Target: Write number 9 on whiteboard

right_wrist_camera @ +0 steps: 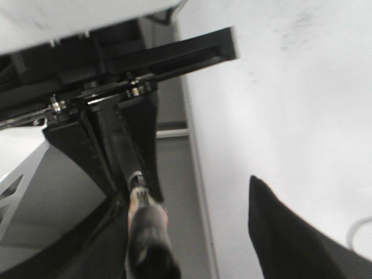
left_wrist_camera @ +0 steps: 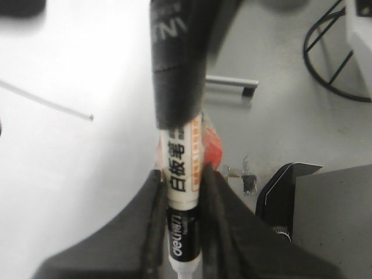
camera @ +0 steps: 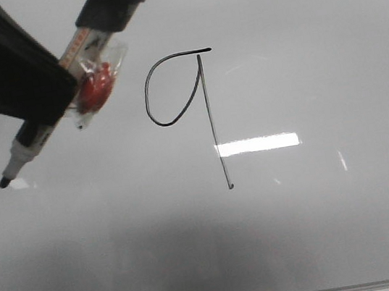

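One marker is seen at the upper left of the front frame, clamped in the left gripper, whose dark fingers are pressed against both sides of the barrel. The pen is held slanted, tip pointed down-left and parked well apart from the drawn line, probably so nothing gets smudged. Whether the tip touches the surface can't be told. A red blob in clear wrap is seen taped to the barrel, and a dark sleeve covers the pen's upper end, maybe padding for the grip.

Around the middle of the frame the 9 is found, and honestly it looks done: a rounded loop, a short flat stroke on top, and a long thin tail run down to a little dot at the end. The line is black and a bit wobbly.

The whiteboard fills everything else, glossy grey-white, with bright light patches at centre and right.

In the right wrist view the right gripper is seen partly open, holding nothing.
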### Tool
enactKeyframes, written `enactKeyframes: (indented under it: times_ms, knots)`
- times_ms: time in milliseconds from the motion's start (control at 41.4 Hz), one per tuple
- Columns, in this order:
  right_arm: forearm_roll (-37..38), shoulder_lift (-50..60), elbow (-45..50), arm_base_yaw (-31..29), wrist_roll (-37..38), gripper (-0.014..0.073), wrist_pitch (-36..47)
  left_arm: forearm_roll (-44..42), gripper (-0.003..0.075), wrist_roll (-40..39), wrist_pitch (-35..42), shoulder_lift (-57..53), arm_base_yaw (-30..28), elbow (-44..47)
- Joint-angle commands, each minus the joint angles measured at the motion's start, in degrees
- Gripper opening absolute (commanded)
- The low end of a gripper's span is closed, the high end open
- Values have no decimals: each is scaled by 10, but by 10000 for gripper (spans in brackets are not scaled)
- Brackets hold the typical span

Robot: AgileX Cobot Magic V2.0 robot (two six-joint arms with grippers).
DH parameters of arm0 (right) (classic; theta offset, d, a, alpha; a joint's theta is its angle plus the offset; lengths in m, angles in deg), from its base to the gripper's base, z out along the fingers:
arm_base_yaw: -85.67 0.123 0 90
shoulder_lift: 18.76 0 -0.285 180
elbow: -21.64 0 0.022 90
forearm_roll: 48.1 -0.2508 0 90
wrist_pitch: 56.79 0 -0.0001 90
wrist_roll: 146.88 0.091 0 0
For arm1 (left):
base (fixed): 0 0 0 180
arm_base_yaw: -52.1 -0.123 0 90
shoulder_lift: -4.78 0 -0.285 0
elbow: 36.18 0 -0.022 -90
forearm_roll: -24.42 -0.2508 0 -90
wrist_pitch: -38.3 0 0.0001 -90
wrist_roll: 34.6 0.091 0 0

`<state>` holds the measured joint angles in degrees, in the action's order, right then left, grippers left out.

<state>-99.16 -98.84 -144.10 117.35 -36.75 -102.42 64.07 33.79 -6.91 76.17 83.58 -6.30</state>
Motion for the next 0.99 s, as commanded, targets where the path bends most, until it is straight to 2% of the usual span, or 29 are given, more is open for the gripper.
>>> enactKeyframes:
  times_ms: [0, 145, 266, 387, 532, 677, 846, 966]
  knots:
    - [-29, 60, 10, -39, 15, 462, 17, -20, -19, -78, 36, -7, -28, -19]
    - [-29, 144, 88, -99, 35, 367, 19, -47, -19, -183, 68, -7, -108, -16]
    - [-29, 223, 169, -144, 52, 269, 34, -47, -19, -235, 114, -7, -182, 2]
    - [-29, 310, 251, -184, 56, 182, 66, -47, -19, -257, 171, -7, -244, 28]
    - [-29, 438, 346, -204, 74, 34, 133, -24, -19, -257, 268, -4, -303, 76]
    - [-29, 507, 394, -204, 74, -67, 173, -11, -19, -257, 349, 17, -308, 102]
    - [-29, 519, 400, -204, 74, -67, 176, -8, -19, -257, 442, 85, -308, 103]
    - [-29, 519, 400, -204, 74, -67, 175, -8, -19, -257, 471, 134, -308, 98]
